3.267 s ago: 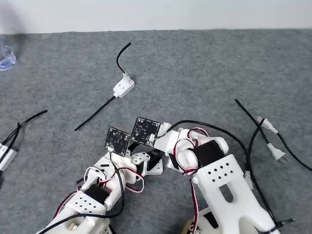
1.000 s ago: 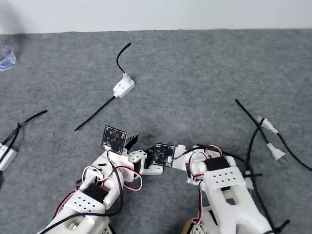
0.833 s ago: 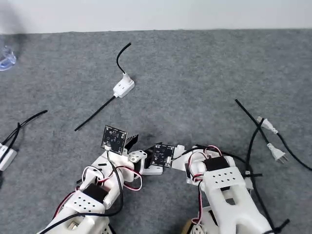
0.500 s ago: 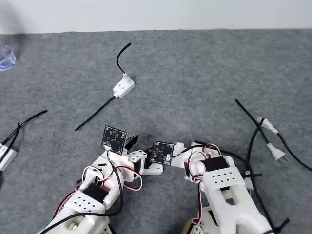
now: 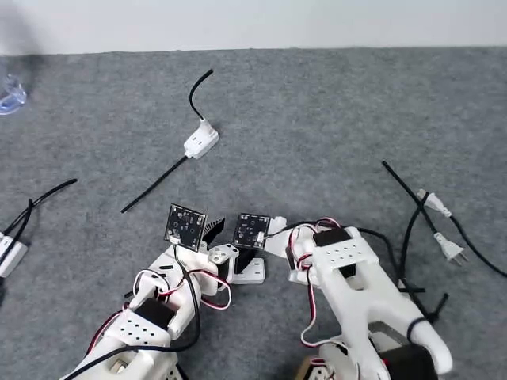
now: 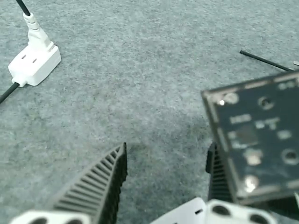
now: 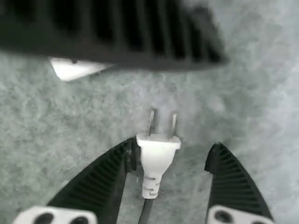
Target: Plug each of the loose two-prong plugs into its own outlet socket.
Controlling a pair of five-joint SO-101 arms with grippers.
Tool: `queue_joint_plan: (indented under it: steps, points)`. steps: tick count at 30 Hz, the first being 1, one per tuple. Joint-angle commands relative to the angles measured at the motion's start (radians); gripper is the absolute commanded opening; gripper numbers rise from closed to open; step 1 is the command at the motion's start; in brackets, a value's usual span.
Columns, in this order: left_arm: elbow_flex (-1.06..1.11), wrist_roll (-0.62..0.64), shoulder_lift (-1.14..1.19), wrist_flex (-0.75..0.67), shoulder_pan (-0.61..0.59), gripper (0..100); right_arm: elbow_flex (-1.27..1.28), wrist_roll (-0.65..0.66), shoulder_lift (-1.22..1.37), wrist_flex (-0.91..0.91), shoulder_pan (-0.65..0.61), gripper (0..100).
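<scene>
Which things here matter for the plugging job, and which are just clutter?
Job: plug between the open fingers of the right end effector; upper right plug; lower right plug; middle socket; left-edge socket (likely).
Lying about: clear object, far-left corner.

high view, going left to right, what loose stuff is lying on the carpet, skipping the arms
white block with cords → white outlet → upper loose plug → lower loose plug

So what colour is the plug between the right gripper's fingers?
White plug; clearest in the right wrist view.
</scene>
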Motion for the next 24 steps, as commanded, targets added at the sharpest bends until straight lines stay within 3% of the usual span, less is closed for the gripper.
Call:
queue_joint_plan:
  steps: [1, 15, 17, 22, 24]
  points:
    - [-0.004, 0.003, -0.003, 0.008, -0.006, 26, -0.057, -0.014, 0.01, -0.01, -0.008, 23.8]
    - [-0.004, 0.003, -0.003, 0.008, -0.006, 26, -0.058, -0.009, 0.016, -0.016, 0.054, 23.6]
    - [-0.004, 0.003, -0.003, 0.008, -0.006, 26, -0.055, -0.009, 0.018, -0.019, 0.056, 20.5]
    - [-0.004, 0.003, -0.003, 0.008, -0.006, 26, -0.055, -0.009, 0.018, -0.022, 0.044, 0.8]
    - [-0.004, 0.003, -0.003, 0.008, -0.006, 26, -0.055, -0.009, 0.018, -0.022, 0.033, 2.4]
